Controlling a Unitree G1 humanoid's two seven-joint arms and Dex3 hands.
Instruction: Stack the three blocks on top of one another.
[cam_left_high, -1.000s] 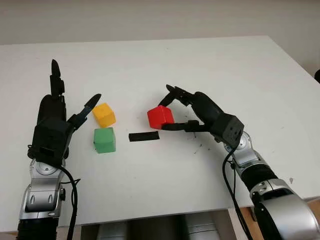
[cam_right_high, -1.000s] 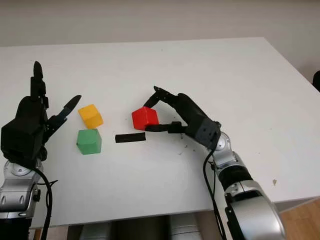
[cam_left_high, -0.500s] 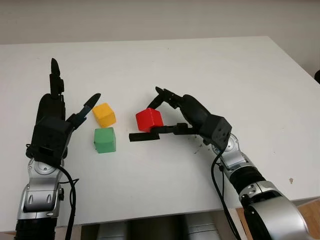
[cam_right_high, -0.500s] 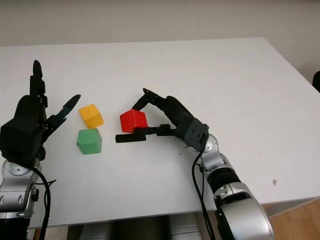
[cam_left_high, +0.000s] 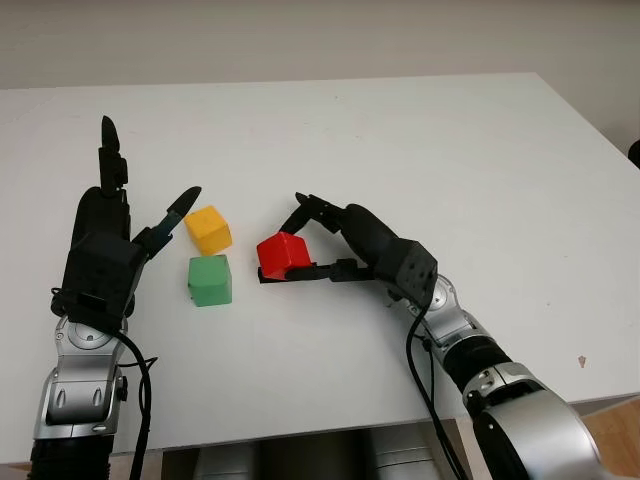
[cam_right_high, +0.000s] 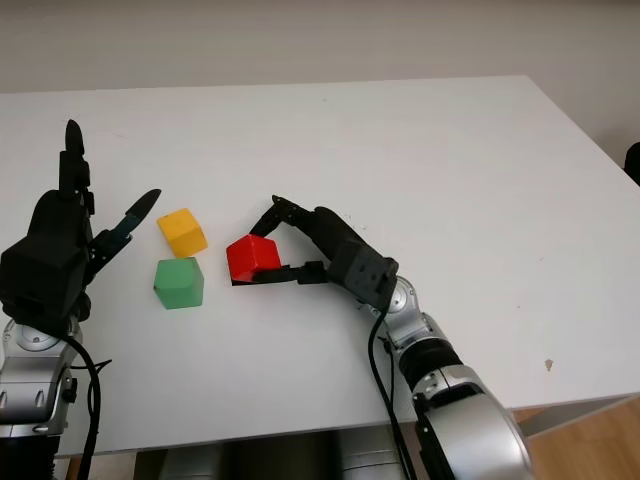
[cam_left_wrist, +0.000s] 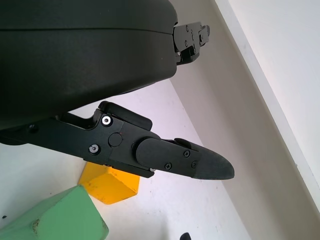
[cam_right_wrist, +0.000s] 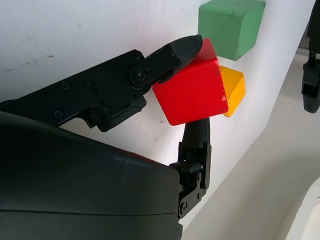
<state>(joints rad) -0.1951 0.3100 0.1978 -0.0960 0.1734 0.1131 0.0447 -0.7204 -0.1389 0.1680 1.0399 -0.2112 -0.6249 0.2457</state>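
The right hand was clamped on the red block, held just right of the green block (yellow block just beyond it). The open left hand hovered left of both, nearer the green one.

We find no readable text, labels, brands or numbers on anything in these views.
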